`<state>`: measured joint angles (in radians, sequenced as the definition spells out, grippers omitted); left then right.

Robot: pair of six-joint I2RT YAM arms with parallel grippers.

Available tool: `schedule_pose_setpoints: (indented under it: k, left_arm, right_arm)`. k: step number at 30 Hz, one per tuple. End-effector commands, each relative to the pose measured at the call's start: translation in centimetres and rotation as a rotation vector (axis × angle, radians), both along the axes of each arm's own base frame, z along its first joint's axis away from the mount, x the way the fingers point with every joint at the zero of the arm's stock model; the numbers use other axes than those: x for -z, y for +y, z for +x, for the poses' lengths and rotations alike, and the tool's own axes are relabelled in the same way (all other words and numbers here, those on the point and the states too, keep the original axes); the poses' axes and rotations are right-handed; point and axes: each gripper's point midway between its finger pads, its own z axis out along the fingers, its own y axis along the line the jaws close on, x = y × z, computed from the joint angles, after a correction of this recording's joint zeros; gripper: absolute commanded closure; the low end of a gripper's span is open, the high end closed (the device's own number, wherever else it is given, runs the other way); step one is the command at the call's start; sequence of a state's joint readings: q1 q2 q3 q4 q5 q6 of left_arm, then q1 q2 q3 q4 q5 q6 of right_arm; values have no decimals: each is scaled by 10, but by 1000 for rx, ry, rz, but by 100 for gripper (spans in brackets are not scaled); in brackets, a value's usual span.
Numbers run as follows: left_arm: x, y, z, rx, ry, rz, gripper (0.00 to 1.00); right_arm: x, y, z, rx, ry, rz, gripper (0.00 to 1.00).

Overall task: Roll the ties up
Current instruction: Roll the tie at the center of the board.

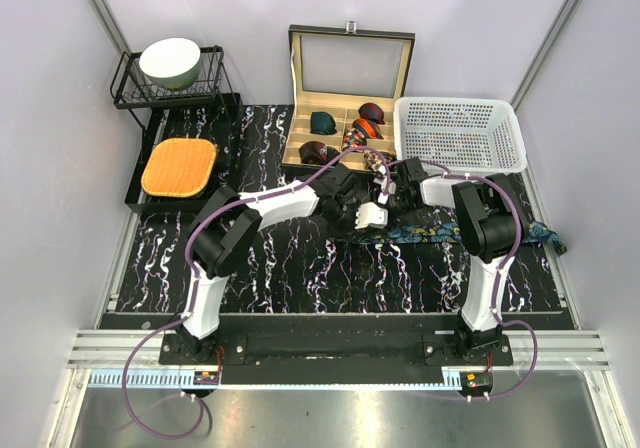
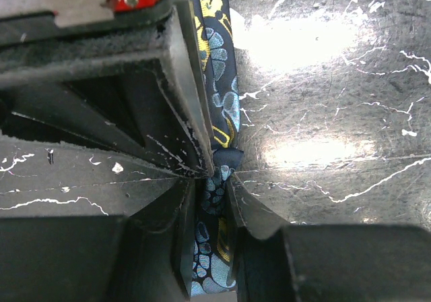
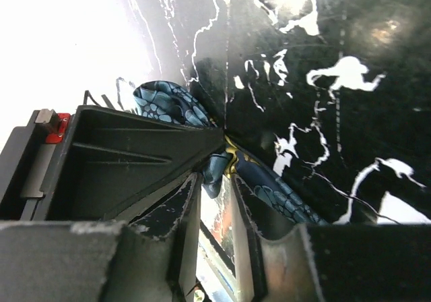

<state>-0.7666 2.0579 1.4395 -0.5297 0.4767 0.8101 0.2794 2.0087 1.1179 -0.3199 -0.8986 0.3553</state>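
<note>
A dark navy tie with a teal-and-gold pattern (image 1: 440, 232) lies as a long strip across the marbled table, running right from the middle. Both grippers meet tip to tip at its left end. My left gripper (image 1: 372, 215) is shut on the tie (image 2: 219, 93), the fabric pinched between its fingertips (image 2: 219, 180). My right gripper (image 1: 395, 190) is shut on the same tie (image 3: 269, 187), a fold caught at its tips (image 3: 225, 166). Other coiled ties sit in a box: a green one (image 1: 322, 123), a maroon one (image 1: 372, 111) and a red-orange one (image 1: 368, 128).
The open wooden box (image 1: 350, 88) stands at the back centre, with a white plastic basket (image 1: 460, 133) to its right. At the back left a black wire rack (image 1: 130, 93) holds a pale bowl (image 1: 170, 63), and an orange mat (image 1: 180, 166) lies in front of it.
</note>
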Motion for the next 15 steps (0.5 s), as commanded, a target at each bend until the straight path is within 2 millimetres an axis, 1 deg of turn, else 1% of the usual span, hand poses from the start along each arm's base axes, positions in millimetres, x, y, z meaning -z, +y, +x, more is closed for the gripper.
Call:
schedule_pose_setpoints:
  k: [1, 3, 6, 7, 8, 9, 12, 13, 14, 15]
  left_arm:
    - [22, 20, -19, -23, 102, 86, 77]
    - [22, 20, -19, -24, 103, 86, 77]
    - [22, 20, -19, -25, 104, 84, 77]
    - [23, 20, -19, -29, 105, 88, 77]
    - [22, 19, -19, -28, 103, 86, 77]
    - [22, 20, -19, -32, 107, 86, 77]
    - [20, 20, -18, -49, 113, 74, 69]
    - [19, 22, -15, -68, 119, 68, 64]
    - [16, 23, -17, -72, 124, 55, 55]
    - [11, 23, -14, -86, 119, 33, 51]
  right_arm:
    - [-13, 15, 1, -36, -31, 65, 76]
    - [-15, 17, -1, -42, -26, 75, 76]
    - [-14, 15, -1, -47, -34, 60, 84]
    - [-12, 14, -1, -48, -36, 49, 87]
    - [-9, 13, -1, -53, -36, 37, 95]
    - [-5, 10, -1, -50, -39, 11, 99]
    - [7, 3, 3, -40, -51, -64, 100]
    - [11, 0, 5, -37, -59, -88, 100]
    - [12, -1, 6, -38, -64, -102, 100]
    - [17, -5, 7, -33, -67, -129, 100]
